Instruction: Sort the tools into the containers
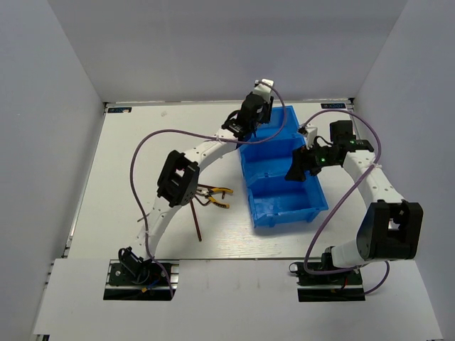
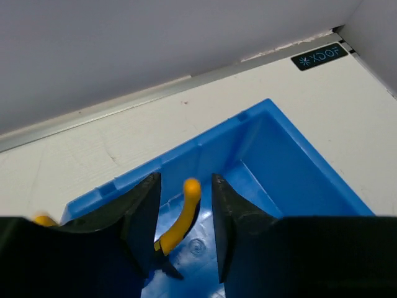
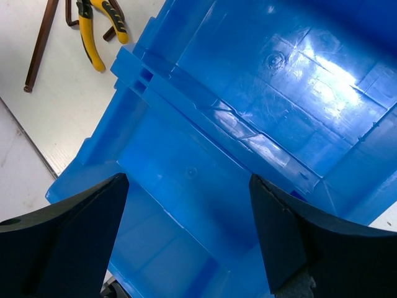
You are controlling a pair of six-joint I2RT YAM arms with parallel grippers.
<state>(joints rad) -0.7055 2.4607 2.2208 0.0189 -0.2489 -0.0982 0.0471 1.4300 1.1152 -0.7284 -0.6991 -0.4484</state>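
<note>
Finds the left gripper (image 2: 184, 181) over the far compartment of the bright blue plastic bin of three joined compartments (image 2: 217, 146), parted a little wider than the curved yellow handle of a pair of pliers (image 2: 188, 195) between its fingers. Shows blue on either side of that handle, so reads as released rather than clenched, with those pliers still up at the fingers, above the far compartment. Shows the right gripper (image 3: 188, 186) spread wide and grasping nothing, above the middle of the bin. Finds, on the white table (image 1: 128, 163) just left of the bin, a second pair of pliers with yellow-orange and black handles (image 1: 217, 197) and a thin dark brown L-shaped hex key (image 1: 197, 224). Places both toward the near left of the left gripper, beneath that arm's own elbow and across the bin from the right gripper, so probably falls to the left arm. Lays these pliers roughly left to right, handles fanned toward the bin; runs the hex key near to far. Likely calls for a wrist turned to close across whichever axis is chosen.
</note>
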